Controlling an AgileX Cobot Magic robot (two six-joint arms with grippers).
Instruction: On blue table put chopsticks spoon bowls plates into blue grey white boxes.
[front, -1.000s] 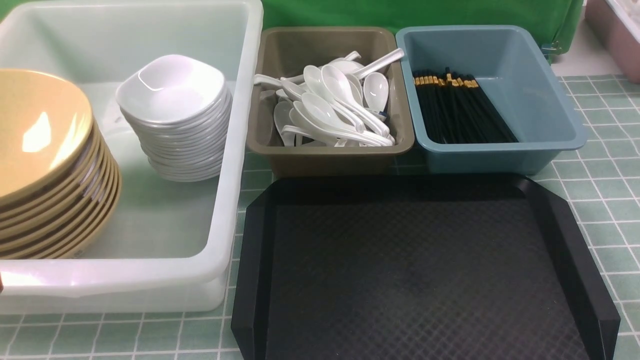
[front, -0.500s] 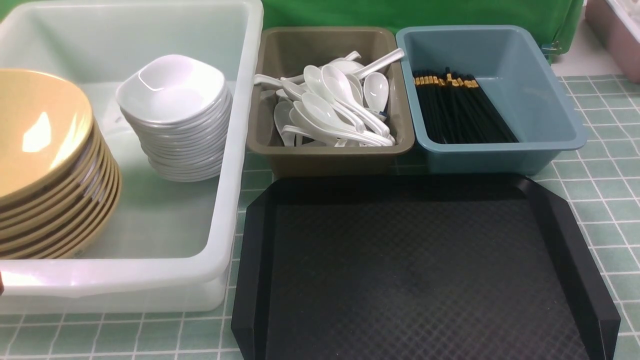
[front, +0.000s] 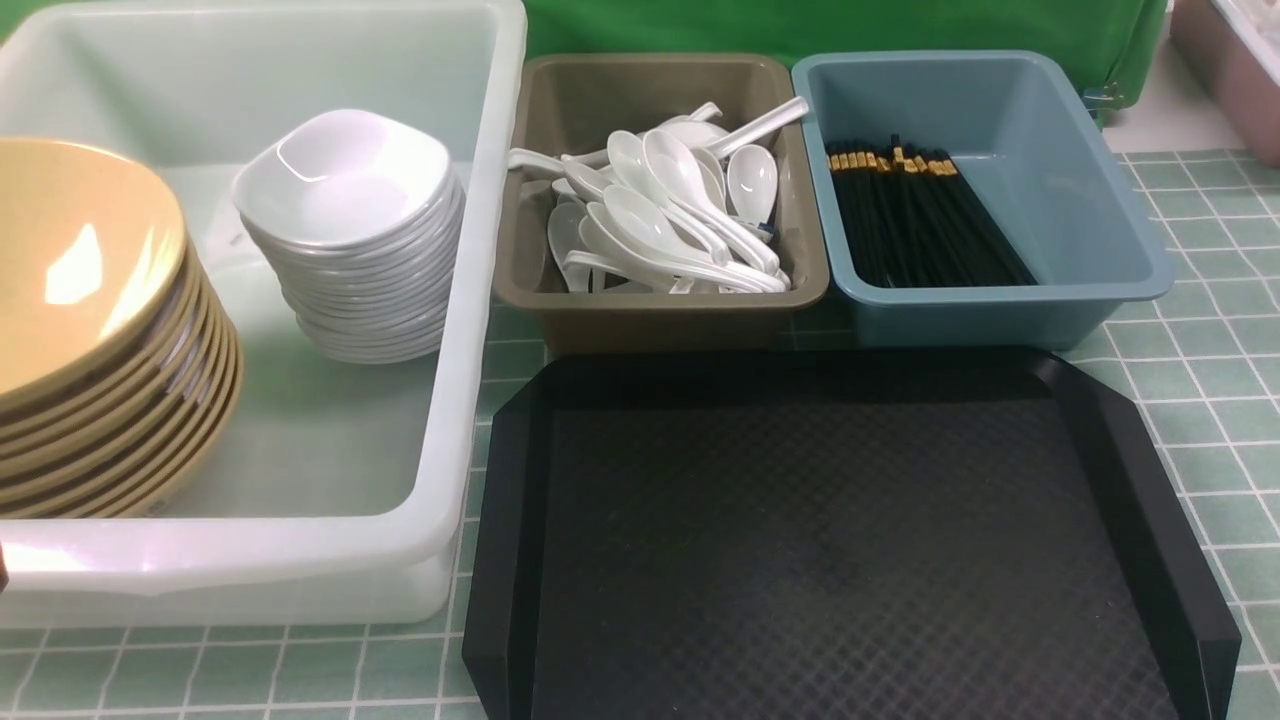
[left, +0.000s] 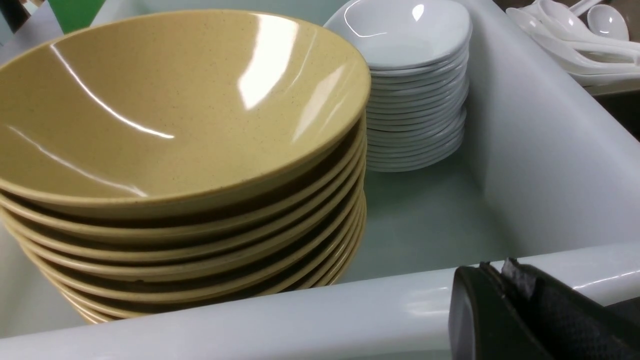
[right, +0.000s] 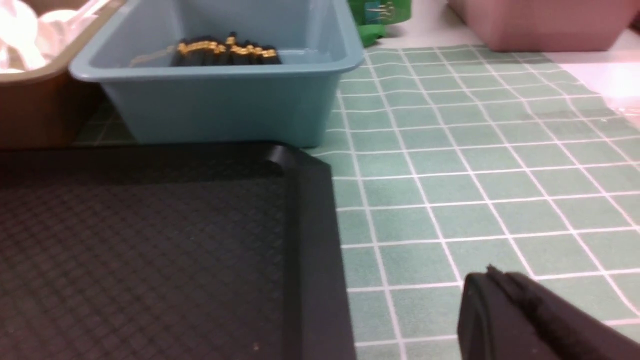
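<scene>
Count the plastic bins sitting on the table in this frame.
3. The white tub is at left, holding the bowls and plates; the olive-grey bin is in the middle; the blue bin is at right. A pink container's corner shows at far right.

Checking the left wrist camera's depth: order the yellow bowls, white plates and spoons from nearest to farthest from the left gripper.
1. Bowls: stacked just behind the tub's near rim, closest to the left gripper.
2. Plates: stacked deeper in the tub.
3. Spoons: beyond the tub wall, in the next bin.
</scene>
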